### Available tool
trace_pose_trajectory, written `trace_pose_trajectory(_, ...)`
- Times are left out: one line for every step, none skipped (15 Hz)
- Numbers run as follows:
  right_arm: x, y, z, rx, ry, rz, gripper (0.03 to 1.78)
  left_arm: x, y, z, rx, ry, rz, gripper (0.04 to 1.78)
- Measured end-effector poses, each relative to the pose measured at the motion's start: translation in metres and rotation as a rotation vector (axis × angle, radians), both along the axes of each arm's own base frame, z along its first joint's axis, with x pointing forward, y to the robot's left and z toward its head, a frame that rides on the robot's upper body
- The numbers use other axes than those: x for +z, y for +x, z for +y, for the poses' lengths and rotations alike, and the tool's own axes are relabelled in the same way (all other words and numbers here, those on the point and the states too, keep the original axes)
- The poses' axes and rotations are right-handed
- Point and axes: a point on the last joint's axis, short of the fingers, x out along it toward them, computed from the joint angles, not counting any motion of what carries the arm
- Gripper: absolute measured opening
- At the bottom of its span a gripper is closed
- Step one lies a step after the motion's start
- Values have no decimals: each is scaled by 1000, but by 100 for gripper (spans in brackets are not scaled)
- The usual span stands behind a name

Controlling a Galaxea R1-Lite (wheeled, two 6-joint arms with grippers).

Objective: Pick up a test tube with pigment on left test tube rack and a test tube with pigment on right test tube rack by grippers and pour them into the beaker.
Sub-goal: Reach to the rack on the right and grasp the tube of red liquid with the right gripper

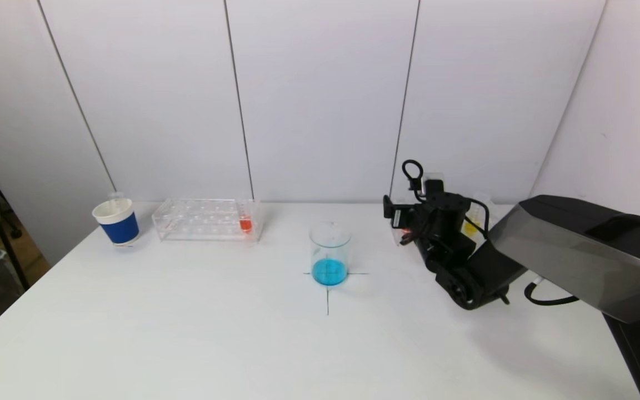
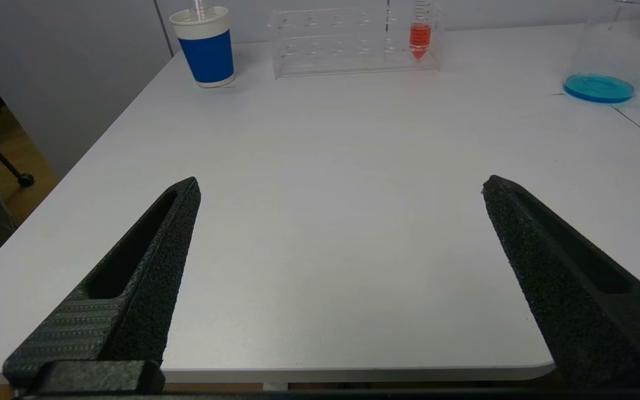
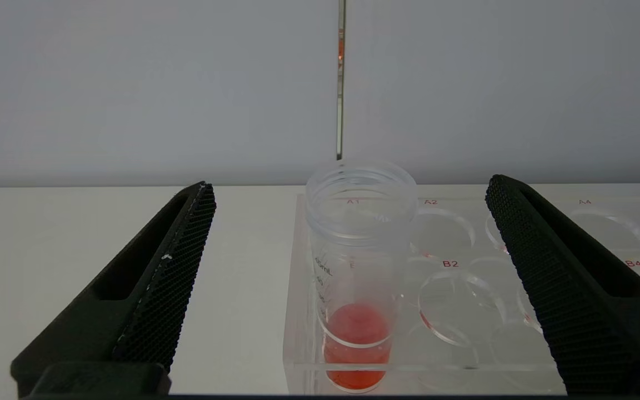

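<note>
At the right test tube rack (image 3: 464,278), the right end effector (image 3: 348,189) is hovering wide open.
Its fingers are flanking, not touching, the red-pigment test tube (image 3: 359,266); the left end effector (image 2: 342,186) is idling wide over the table (image 2: 325,194).

White table (image 1: 186,333) against pale panelled wall (image 1: 320,100).

so off to the far left of the white table (image 1: 186,333) there's a paper cup (image 1: 116,221) with a blue sleeve and a white rim, something clear poking out of the top, can't tell what. Black cross lines (image 1: 328,300) are drawn on the tabletop. Grey panelled wall (image 1: 320,100) behind it all
</note>
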Motion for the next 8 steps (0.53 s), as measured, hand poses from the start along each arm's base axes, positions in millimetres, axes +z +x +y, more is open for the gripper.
trace_pose_trajectory(0,0,0,0,-1,0,177,0,0,0,0,0,0,178)
trace_pose_trajectory(0,0,0,0,-1,0,174,0,0,0,0,0,0,178)
trace_pose_trajectory(0,0,0,0,-2,2,168,0,0,0,0,0,0,178)
trace_pose_trajectory(0,0,0,0,-4,2,160,0,0,0,0,0,0,178)
trace_pose_trajectory(0,0,-1,-1,-5,2,150,0,0,0,0,0,0,178)
trace_pose_trajectory(0,0,-1,-2,-5,2,137,0,0,0,0,0,0,178)
trace_pose_trajectory(0,0,-1,-1,-5,1,122,0,0,0,0,0,0,178)
trace_pose_trajectory(0,0,-1,-1,-5,1,104,0,0,0,0,0,0,178)
